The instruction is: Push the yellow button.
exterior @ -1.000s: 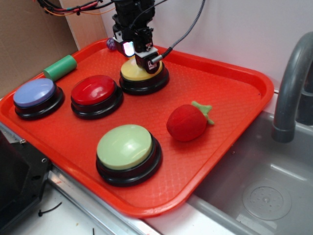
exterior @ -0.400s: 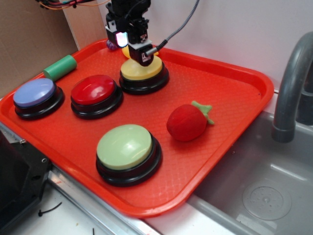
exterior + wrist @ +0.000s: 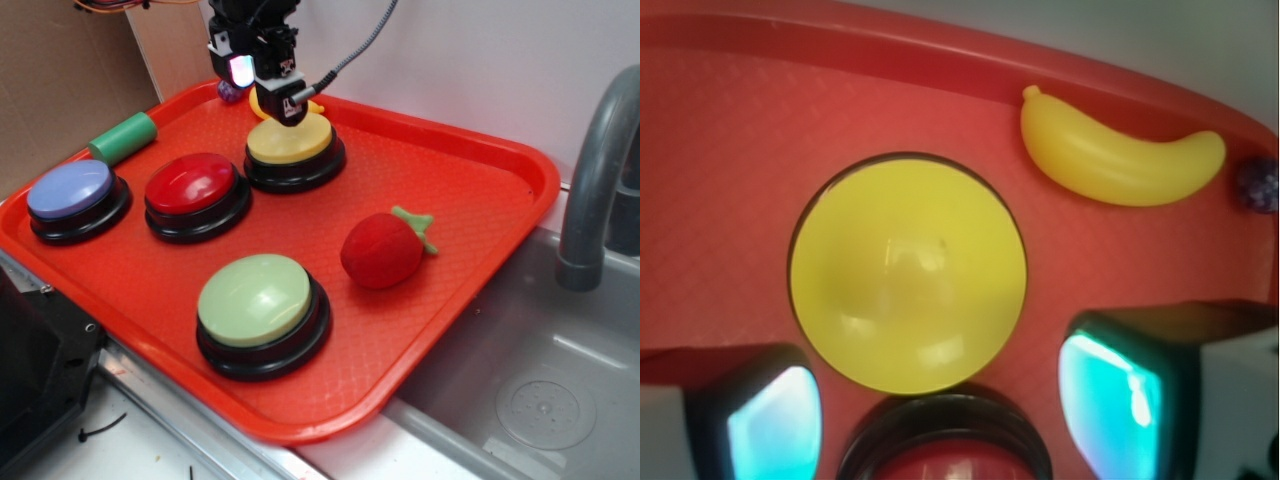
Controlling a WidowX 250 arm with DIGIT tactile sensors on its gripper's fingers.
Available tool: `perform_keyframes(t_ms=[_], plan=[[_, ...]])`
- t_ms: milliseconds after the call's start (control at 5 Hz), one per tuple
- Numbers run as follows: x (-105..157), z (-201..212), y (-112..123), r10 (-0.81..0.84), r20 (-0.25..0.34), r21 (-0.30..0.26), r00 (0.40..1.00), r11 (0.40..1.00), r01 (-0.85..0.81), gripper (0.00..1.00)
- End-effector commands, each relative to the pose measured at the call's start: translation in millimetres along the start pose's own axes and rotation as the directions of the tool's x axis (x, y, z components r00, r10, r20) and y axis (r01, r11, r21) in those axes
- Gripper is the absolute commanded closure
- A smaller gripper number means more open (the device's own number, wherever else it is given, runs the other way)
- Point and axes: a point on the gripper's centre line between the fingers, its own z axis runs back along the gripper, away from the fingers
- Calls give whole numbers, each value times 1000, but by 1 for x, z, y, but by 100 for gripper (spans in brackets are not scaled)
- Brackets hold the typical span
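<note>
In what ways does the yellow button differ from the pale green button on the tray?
The yellow button has a bright yellow cap; the pale green button has a dull light green one. The yellow button sits near the tray's far edge, under the gripper; the pale green button sits near the front edge with nothing above it. Both are round domes on black bases, seemingly similar in size.
</note>
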Motion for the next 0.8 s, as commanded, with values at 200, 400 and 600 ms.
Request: perform_keyframes(t_ms=[200,400,600], plan=[[10,41,2,11,56,43,998,999,-14,0],[9,44,3,17,55,39,998,999,-19,0],[9,48,4,17,49,35,999,999,-19,0]])
